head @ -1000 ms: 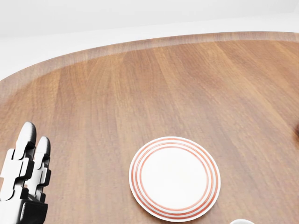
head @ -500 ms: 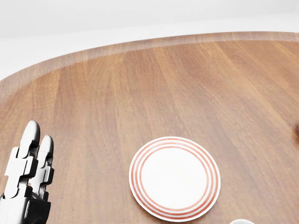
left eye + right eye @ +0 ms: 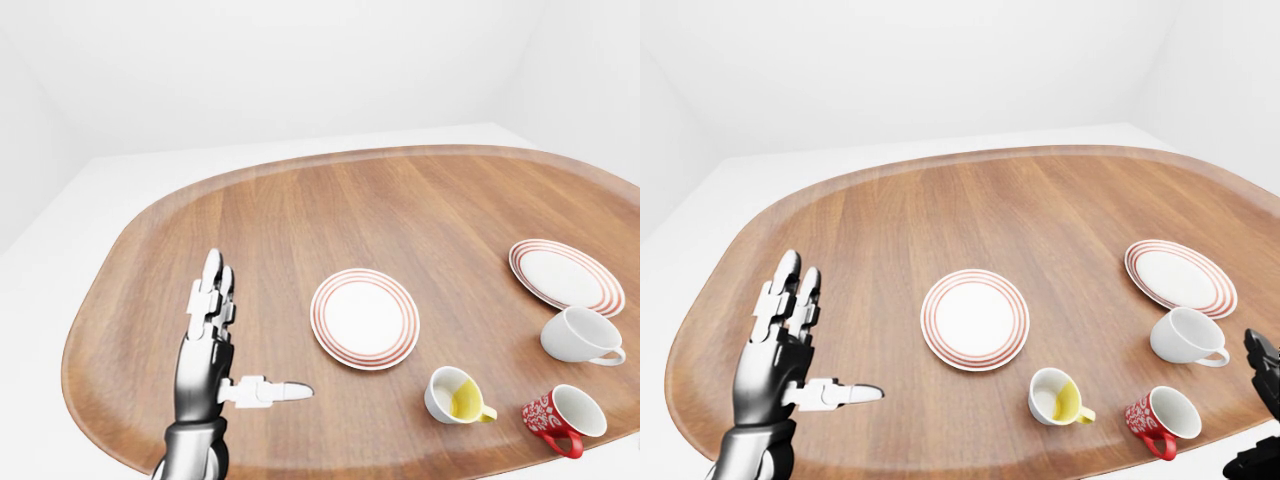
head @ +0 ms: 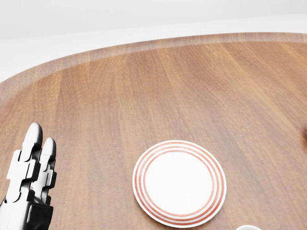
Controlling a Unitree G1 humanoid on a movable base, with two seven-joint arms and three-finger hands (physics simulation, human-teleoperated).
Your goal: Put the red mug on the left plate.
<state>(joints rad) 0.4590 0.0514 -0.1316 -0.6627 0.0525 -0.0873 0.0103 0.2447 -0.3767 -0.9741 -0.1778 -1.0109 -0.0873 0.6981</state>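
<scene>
Wood is filling much of the left-eye view, the oval table (image 3: 300,210) ending against white at the top and left, with the left plate (image 3: 364,318) sitting at centre frame and the right plate (image 3: 566,276) lying out at the right edge. Left hand (image 3: 215,345) is hovering at lower left, fingers straight up, thumb out sideways, gripping nothing, while the right hand (image 3: 1262,375) is just peeking in at the right-eye view's lower right, its grip impossible to read. Red mug (image 3: 560,415) is standing at the lower right corner, beside the yellow-lined cup (image 3: 455,395) and below the white cup (image 3: 580,335), well apart from the left plate.

Bright, even, diffuse render lighting, sharp focus throughout, faint soft shadows on the oval brown wooden tabletop (image 3: 400,210), no glare, wide-angle stretching at edges.
</scene>
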